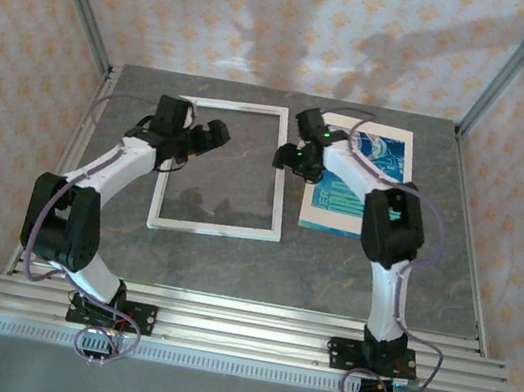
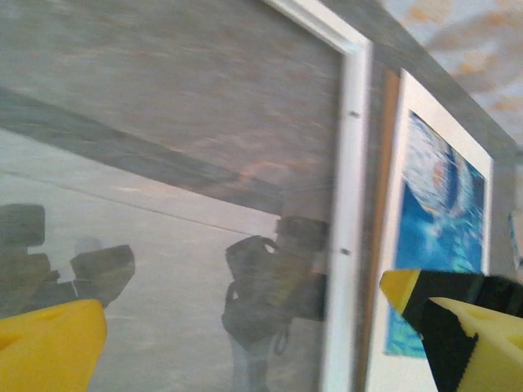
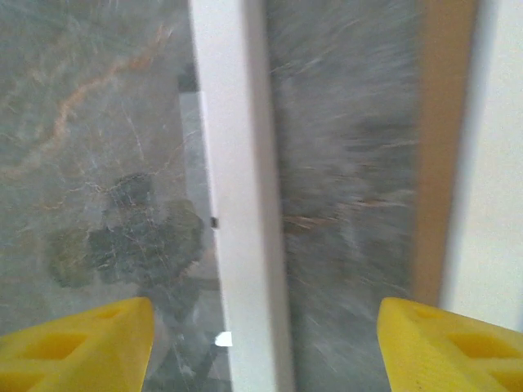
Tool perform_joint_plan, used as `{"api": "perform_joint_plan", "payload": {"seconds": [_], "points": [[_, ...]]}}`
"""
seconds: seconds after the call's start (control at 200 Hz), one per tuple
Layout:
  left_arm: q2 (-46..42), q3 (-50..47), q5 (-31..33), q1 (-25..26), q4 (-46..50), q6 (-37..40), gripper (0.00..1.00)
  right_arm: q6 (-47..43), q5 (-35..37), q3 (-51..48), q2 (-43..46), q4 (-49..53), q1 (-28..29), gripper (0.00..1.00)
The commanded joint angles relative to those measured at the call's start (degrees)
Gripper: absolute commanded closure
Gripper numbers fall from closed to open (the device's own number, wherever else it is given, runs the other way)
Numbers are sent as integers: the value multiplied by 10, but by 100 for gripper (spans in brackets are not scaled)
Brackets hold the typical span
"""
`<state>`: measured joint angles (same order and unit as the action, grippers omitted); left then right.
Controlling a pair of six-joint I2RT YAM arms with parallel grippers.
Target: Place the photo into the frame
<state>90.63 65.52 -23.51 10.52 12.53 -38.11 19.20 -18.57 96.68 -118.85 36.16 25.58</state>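
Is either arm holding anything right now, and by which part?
Nothing is held. The left end effector and right end effector are both open and empty; the thin white rectangular picture frame lies ungripped beneath the right one.

The frame [image 1: 214, 227] has smooth, satin white rails; its pane [image 1: 222, 164] is glossy and mirror-like. Right of the frame, I read the photo [image 1: 391, 156] as printed paper. Under the frame, the table [image 1: 330, 269] is matt, grey-veined stone.
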Motion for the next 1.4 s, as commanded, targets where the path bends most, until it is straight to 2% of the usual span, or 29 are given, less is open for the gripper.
{"api": "perform_joint_plan", "payload": {"seconds": [0.0, 0.155, 0.285, 0.455, 0.601, 0.816, 1.121, 1.396], "points": [[32, 55, 51, 62, -19, -20, 0, -13, 9, -56, 89, -21, -48, 28], [106, 145, 65, 146, -23, -26, 0, -44, 18, -142, 162, -13, -130, 27], [177, 230, 62, 202, -10, -28, 0, -66, 0, -201, 201, -9, -231, 27], [273, 329, 41, 259, 3, -34, 0, -80, -30, -264, 214, -27, -352, 27], [326, 370, 27, 295, -14, -50, 0, -69, -38, -299, 221, -54, -418, 27], [380, 388, 1, 313, -26, -73, 0, -88, -14, -296, 190, -60, -439, 28], [422, 385, -20, 319, -38, -92, 0, -89, -71, -313, 148, -95, -440, 28], [433, 373, -20, 324, -19, -83, 0, -78, -116, -349, 150, -123, -440, 29]]}}
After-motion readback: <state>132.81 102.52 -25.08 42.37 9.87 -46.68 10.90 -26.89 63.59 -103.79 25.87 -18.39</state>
